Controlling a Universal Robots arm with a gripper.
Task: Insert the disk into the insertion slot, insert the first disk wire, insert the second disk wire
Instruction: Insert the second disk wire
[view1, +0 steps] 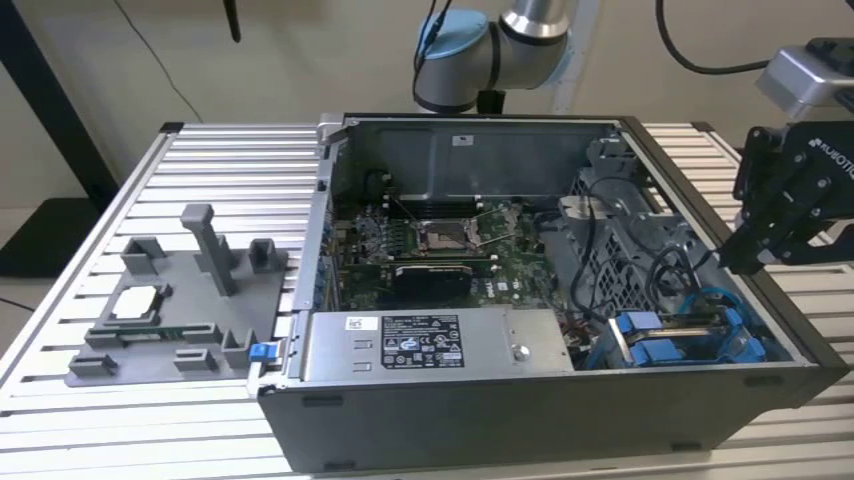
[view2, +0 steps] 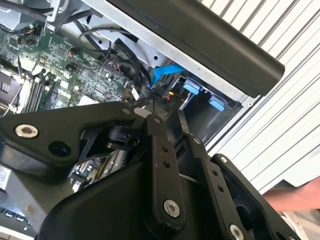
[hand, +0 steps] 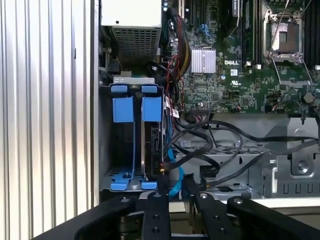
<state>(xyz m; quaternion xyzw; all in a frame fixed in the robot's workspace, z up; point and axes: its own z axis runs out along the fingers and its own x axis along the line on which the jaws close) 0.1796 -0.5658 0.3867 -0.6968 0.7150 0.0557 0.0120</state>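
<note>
Disk (hand: 152, 145) looks seated in the slot (hand: 106, 150), blue tabs (hand: 122, 107) at its mouth. Gripper (hand: 176, 184) fingers (hand: 156, 202) seem open beside the black cables (view2: 159, 97) at the disk's end, so wires aren't done imo.

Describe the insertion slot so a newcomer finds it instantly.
Start at the open computer case. Past the stickered power-supply box, toward the exterior view's right, sits the insertion slot, a grey metal bay. Bright blue plastic tabs mark it out.
</note>
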